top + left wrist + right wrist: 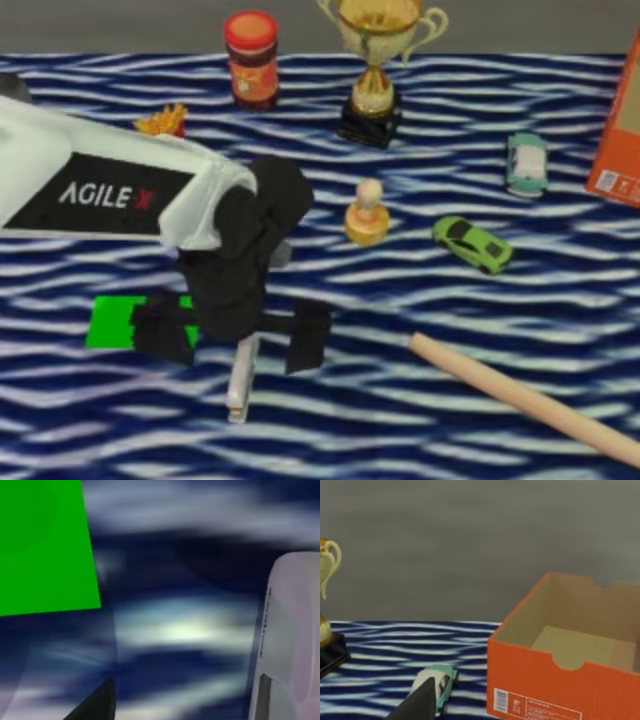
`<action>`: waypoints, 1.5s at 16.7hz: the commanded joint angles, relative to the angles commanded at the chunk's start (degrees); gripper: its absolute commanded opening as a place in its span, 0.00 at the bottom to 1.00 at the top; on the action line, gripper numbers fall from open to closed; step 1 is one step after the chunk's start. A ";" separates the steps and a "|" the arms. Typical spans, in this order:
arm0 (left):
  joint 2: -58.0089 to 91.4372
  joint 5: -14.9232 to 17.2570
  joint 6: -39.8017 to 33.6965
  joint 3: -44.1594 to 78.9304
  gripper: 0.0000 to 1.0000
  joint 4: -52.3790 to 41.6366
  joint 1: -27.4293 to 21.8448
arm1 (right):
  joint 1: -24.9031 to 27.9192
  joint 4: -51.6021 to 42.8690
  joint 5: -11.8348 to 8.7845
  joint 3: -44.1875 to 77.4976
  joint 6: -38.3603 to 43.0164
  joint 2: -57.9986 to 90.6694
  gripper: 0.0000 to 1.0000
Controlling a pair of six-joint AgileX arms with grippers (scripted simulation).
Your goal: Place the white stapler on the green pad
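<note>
Left gripper [240, 335] hangs over the white stapler [241, 378] at lower left of the overhead frame.

Its two dark fingers are spread wide apart, one [163, 328] overlapping the green pad [112, 322], the other [306, 338] to the right, with the stapler's upper end between them; contact cannot be judged. The stapler lies on the blue-and-white wavy cloth [400, 420], just right of the pad and not on it. The right arm is out of the overhead frame; its wrist camera faces an open orange box [565, 680], and its fingers' state cannot be told.
</note>
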 joint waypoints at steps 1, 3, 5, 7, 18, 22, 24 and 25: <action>0.43 0.00 0.00 -0.51 1.00 0.85 -0.01 | 0.00 0.00 0.00 0.00 0.00 0.00 1.00; 0.56 0.00 0.00 -0.66 1.00 1.11 0.00 | 0.00 0.00 0.00 0.00 0.00 0.00 1.00; 0.56 0.00 0.00 -0.66 1.00 1.11 0.00 | 0.00 0.00 0.00 0.00 0.00 0.00 1.00; 0.56 0.00 0.00 -0.66 0.85 1.11 0.00 | 0.00 0.00 0.00 0.00 0.00 0.00 1.00; 0.56 0.00 0.00 -0.66 0.02 1.11 0.00 | 0.00 0.00 0.00 0.00 0.00 0.00 1.00; 0.56 0.00 0.00 -0.66 0.00 1.11 0.00 | 0.00 0.00 0.00 0.00 0.00 0.00 1.00; 0.56 0.00 0.00 -0.66 0.00 1.11 0.00 | 0.00 0.00 0.00 0.00 0.00 0.00 1.00; 0.56 0.00 0.00 -0.66 0.00 1.11 0.00 | 0.00 0.00 0.00 0.00 0.00 0.00 1.00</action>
